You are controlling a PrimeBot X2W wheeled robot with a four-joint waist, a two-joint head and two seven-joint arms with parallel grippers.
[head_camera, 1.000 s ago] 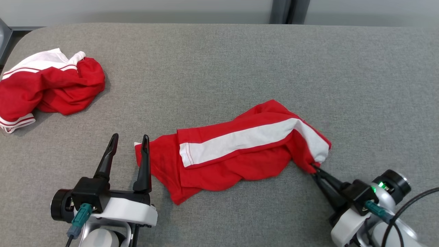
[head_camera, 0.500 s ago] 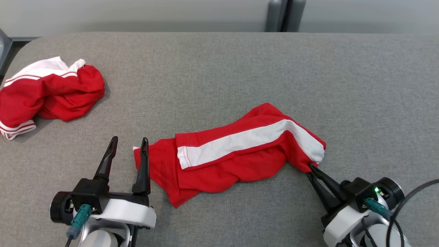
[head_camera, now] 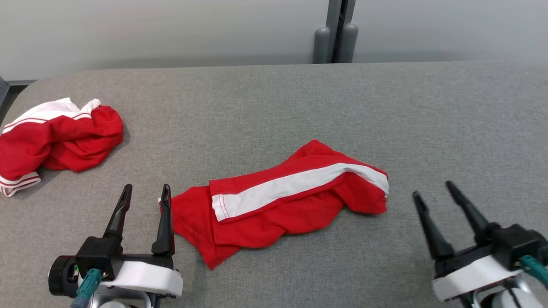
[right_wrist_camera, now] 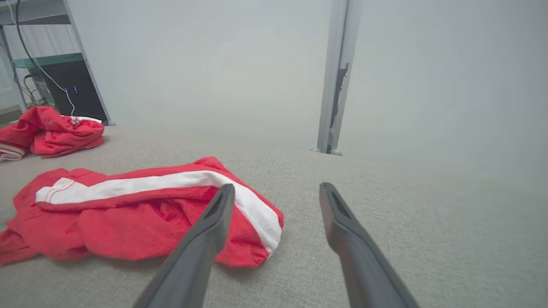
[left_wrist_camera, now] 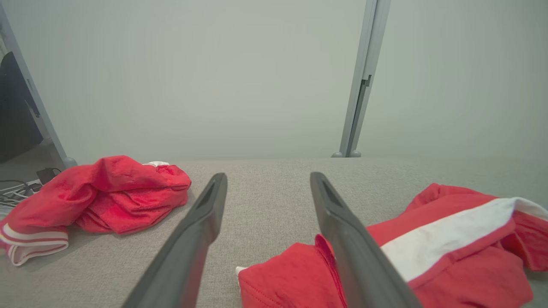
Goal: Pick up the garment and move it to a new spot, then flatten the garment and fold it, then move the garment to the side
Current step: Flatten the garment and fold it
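Note:
A red garment [head_camera: 274,205] with a broad white stripe lies crumpled along the middle of the grey table [head_camera: 274,107]; it shows too in the left wrist view [left_wrist_camera: 428,256] and the right wrist view [right_wrist_camera: 128,214]. My left gripper [head_camera: 145,192] stands open at the garment's left end, its right finger at the cloth's edge, holding nothing. Off to the right of the garment's right end, my right gripper [head_camera: 432,190] is open and apart from the cloth. Both wrist views show spread fingers [left_wrist_camera: 201,226] [right_wrist_camera: 342,226] with table and part of the garment between them.
A second red and white garment [head_camera: 55,141] lies bunched at the table's far left edge. A grey post [head_camera: 336,38] stands behind the table's far edge against a pale wall. Cables and dark equipment [right_wrist_camera: 72,81] sit beyond the left end.
My right gripper has opened, let go of the garment's right end, and drawn back to the right. The head camera has tilted up, so the whole scene sits lower.

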